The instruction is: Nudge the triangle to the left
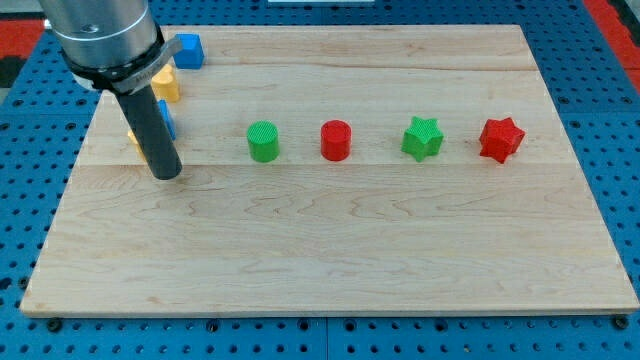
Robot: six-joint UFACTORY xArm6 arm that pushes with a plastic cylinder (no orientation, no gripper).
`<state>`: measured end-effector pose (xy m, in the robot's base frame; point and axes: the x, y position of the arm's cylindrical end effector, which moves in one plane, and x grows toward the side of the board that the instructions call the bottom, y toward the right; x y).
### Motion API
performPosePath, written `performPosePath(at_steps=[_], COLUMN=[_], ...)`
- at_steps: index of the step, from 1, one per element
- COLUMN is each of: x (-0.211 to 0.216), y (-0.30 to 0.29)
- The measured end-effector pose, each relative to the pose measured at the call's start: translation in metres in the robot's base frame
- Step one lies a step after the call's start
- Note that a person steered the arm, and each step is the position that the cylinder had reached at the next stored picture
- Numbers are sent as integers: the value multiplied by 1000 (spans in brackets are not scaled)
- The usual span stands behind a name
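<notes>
While my tip (pixel 167 174) sits on the pale wooden worktop (pixel 330 260) at frame left, the rod hides most of a blue block (pixel 168 120) and a yellow block (pixel 134 140) just behind it; shapes unreadable, so triangle unconfirmed. Another yellow block (pixel 166 84) and a blue cube-like block (pixel 189 50) lie upper left. Row to the right: green cylinder (pixel 263 141), red cylinder (pixel 336 140), green star (pixel 422 138), red star (pixel 501 139). No jaws on this rig.

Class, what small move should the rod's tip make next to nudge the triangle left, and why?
Probably slide my tip a little toward the view's right and top, to the right of the blue block half hidden behind the rod. A leftward push must start there. Its shape is hidden, so triangle is a guess.
</notes>
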<state>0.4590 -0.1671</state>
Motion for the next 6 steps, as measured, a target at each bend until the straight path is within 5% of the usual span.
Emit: performPosePath(at_steps=[3, 5, 6], x=[-96, -95, -118], y=[10, -30, 26])
